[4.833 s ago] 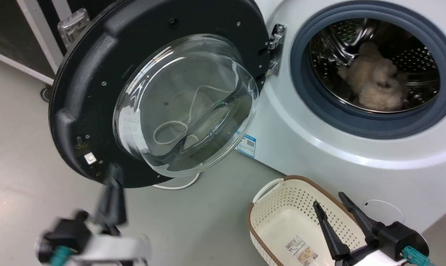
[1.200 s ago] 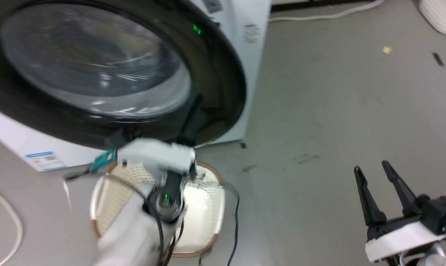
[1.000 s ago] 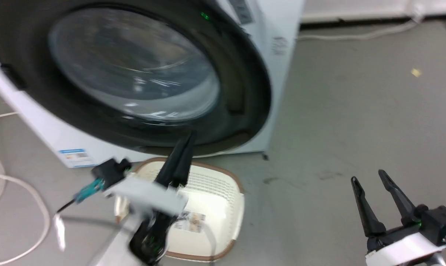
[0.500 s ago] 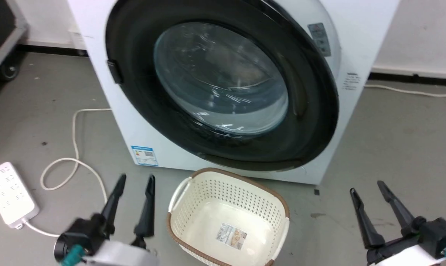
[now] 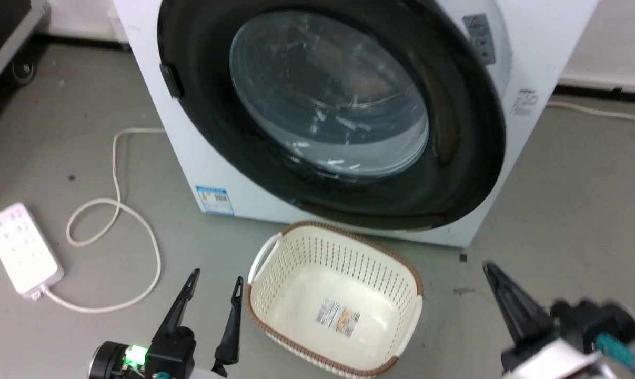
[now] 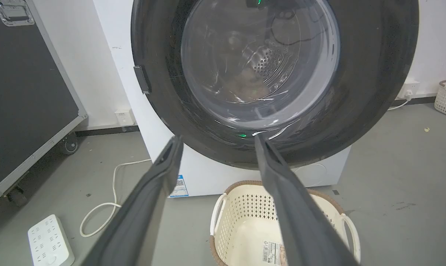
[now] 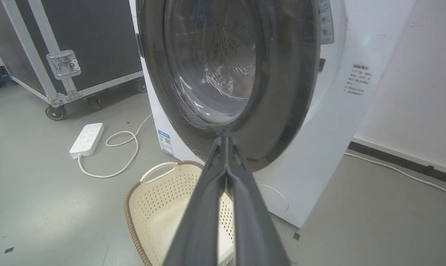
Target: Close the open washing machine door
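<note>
Both grippers are seen low in the head view, near the floor (image 5: 570, 210). On the lower left, the left gripper (image 5: 215, 278) is held with its two dark fingers spread apart, and nothing is gripped between them. On the lower right, the right gripper (image 5: 491, 271) is blurred. In the right wrist view its two fingers are pressed together along their length, with nothing caught between them.

Above and beyond both grippers, the washing machine door (image 5: 328, 95) is seen standing ajar at the front of the white washing machine (image 5: 191, 158). Its glossy black ring stands off the casing at the right, and it is not yet closed. The door is well apart from both grippers and is touched by neither. In the left wrist view the lower rim of the door is framed between the spread fingertips, farther off. In the right wrist view the joined fingertips are pointed at the bottom edge of the door's glass centre.

A cream basket (image 5: 343, 251) with a brown rim is set on the floor just in front of the machine, below the door and between the two grippers. A white power strip (image 5: 22, 247) and its looped cord (image 5: 114, 173) are laid on the floor to the left.
</note>
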